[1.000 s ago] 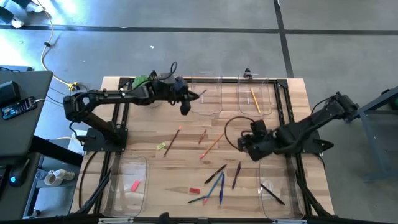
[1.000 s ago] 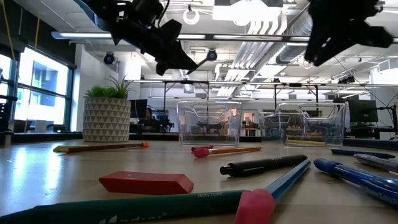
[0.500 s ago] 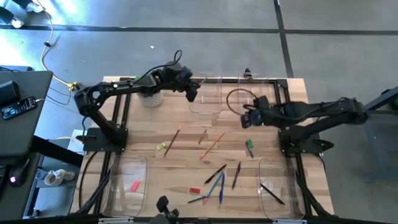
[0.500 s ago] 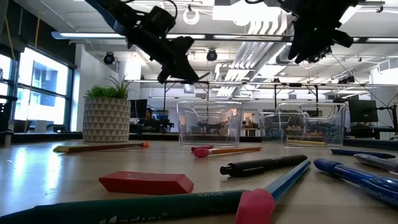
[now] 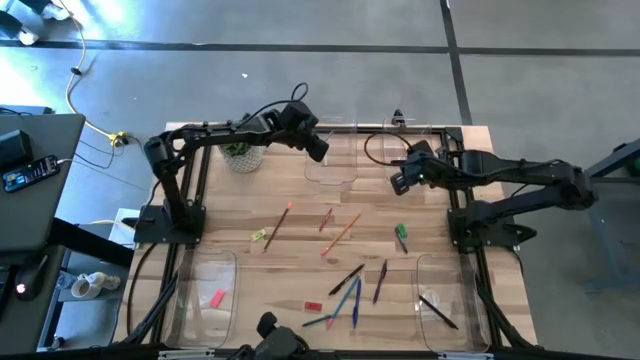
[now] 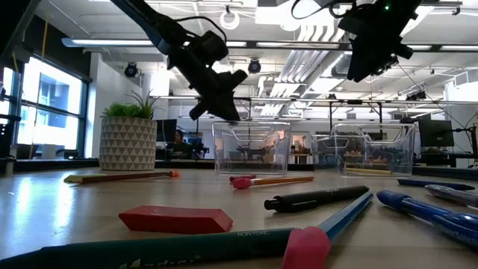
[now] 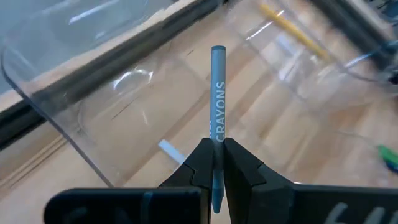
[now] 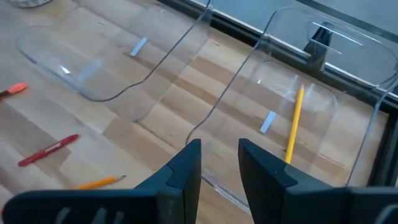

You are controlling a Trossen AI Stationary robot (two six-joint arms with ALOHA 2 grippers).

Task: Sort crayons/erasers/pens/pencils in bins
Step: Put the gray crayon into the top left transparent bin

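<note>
Wide wooden slatted desk (image 5: 300, 290), carrying four see-through clear plastic rectangular bins: two far ones, two near ones. Left far bin (image 5: 335, 158) directly beneath the fingers of the left gripper (image 5: 318, 150); right far bin (image 5: 415, 155), with a long yellow pencil (image 8: 292, 124) inside, just ahead of the fingers of the right gripper (image 8: 219, 163).

Left fingers clenched on a short grey-blue crayon (image 7: 217, 99), gripped near its lower end, most of the stick sticking out forward past the fingertips over the bin floor. Right fingers released, parted, holding nothing, hanging above the near wall of the far right bin.

Loose on the desk, well away from both pairs of fingers: pens, pencils, a flat red eraser (image 6: 176, 220), a small green piece (image 5: 401, 236).

Possible trouble from here: crayon held by a small length only, so could pivot between the fingers and land on the rim or outside the bin if released too early or too near the wall. Thin clear wall also easy to knock.

Printed word on the crayon and the grip readable only from the left wrist view; height of both grippers above the bins clear only from the low view.
</note>
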